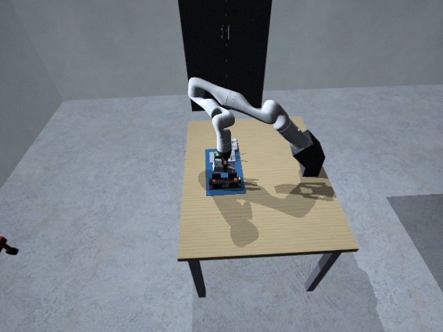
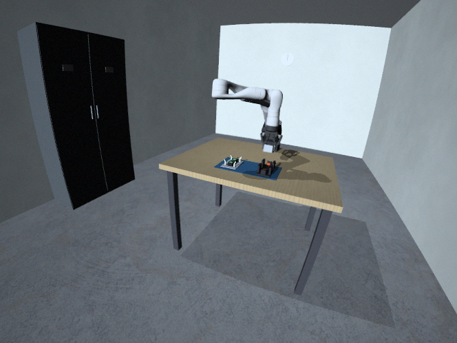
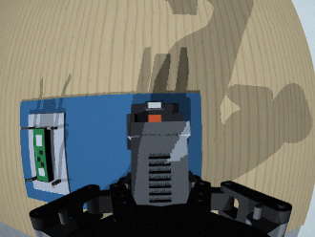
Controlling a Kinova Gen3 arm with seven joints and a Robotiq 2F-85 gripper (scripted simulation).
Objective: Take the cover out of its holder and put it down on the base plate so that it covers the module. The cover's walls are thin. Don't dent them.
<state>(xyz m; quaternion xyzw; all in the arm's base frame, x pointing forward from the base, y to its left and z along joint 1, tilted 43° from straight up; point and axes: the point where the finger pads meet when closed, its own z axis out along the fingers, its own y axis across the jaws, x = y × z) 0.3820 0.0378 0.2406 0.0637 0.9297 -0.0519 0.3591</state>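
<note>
Above the wooden table, the gripper grips the cover.

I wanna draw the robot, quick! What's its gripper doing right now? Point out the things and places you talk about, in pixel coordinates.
Gripper (image 1: 225, 169) (image 2: 270, 148) (image 3: 159, 181): closed on the gray cover (image 1: 219, 165) (image 2: 268, 148) (image 3: 159, 143), holding it up above the black holder (image 1: 224, 184) (image 2: 266, 169) (image 3: 135, 139).

In the exterior view, a tall two-door black cabinet with grey sides stands at the left, its slim metal handles side by side. A round white clock hangs on the far, pale wall. A light wooden table with dark legs stands on the mottled grey floor. In the top view, a small red-and-black object pokes in at the left edge.
</note>
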